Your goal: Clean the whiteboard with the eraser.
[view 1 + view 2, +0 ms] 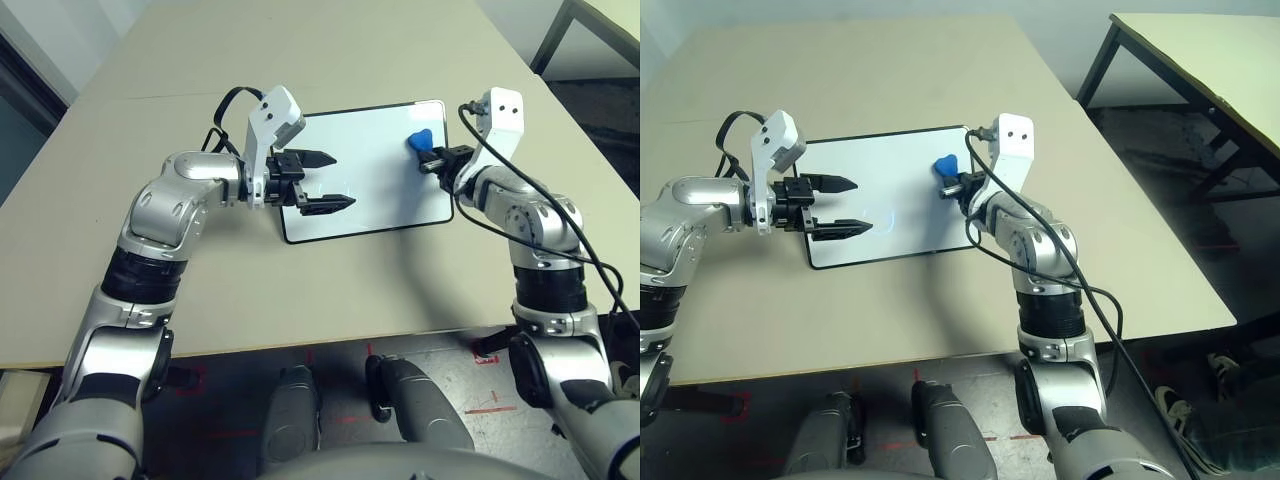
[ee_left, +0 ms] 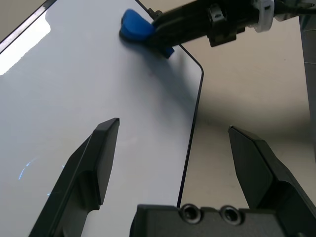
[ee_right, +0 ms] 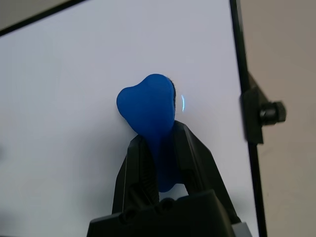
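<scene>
While the left claw [image 1: 335, 181] gapes wide, the right claw [image 3: 158, 131] grips the eraser [image 3: 150, 106] — snugly.

A big pale table [image 1: 400, 290] stands on a dark grey floor [image 1: 980, 410] with red marks [image 1: 490, 410]. Another table [image 1: 1210, 60] is on the right. The wall [image 1: 900, 8] is pale.

No lettering seems readable on anything here.

Beyond right edge of worktop [image 1: 1120, 240] before you: second table [image 1: 1215, 55], pale top, dark legs; person's shoes [image 1: 1175, 408] on floor [image 1: 1120, 355], near worktop's near right corner.
</scene>
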`<state>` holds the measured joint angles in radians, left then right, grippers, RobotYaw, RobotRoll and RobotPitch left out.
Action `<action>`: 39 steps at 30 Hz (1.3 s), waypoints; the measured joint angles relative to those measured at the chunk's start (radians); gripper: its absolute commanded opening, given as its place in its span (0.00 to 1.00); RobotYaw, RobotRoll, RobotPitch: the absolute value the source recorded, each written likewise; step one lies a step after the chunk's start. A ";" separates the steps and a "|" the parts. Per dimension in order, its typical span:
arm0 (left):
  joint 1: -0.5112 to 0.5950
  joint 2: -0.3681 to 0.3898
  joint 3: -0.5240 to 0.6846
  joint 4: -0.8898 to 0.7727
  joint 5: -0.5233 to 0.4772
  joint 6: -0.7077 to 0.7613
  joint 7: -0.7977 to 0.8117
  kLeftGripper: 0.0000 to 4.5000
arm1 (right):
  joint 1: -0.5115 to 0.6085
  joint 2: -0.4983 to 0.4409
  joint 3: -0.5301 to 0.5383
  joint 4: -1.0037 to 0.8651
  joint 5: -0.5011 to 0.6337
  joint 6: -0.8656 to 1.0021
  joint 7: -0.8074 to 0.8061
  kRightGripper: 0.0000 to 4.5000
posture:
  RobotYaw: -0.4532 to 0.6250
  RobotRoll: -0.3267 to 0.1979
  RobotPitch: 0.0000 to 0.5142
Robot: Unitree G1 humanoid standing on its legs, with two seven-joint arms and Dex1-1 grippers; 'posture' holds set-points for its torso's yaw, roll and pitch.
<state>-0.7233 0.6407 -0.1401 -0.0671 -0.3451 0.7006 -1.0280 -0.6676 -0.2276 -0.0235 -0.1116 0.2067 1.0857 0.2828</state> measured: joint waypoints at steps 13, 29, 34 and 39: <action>-0.005 0.000 -0.002 0.000 0.000 0.000 -0.001 1.00 | -0.068 0.006 -0.047 -0.017 0.005 -0.064 -0.056 0.14 | 0.35 0.62 0.27; -0.005 0.001 -0.002 -0.005 -0.001 0.008 -0.001 1.00 | 0.060 -0.001 -0.001 0.079 -0.024 -0.276 -0.030 0.14 | 0.36 0.62 0.29; -0.005 0.003 -0.002 -0.013 -0.003 0.010 -0.001 1.00 | 0.097 0.014 0.031 0.103 -0.026 -0.327 -0.002 0.14 | 0.37 0.62 0.30; -0.005 0.004 -0.002 -0.013 -0.004 0.016 -0.001 1.00 | 0.120 0.030 0.076 0.100 -0.026 -0.340 0.025 0.14 | 0.37 0.62 0.31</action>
<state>-0.7282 0.6451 -0.1421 -0.0805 -0.3489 0.7164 -1.0288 -0.5475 -0.1975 0.0527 -0.0117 0.1804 0.7455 0.3077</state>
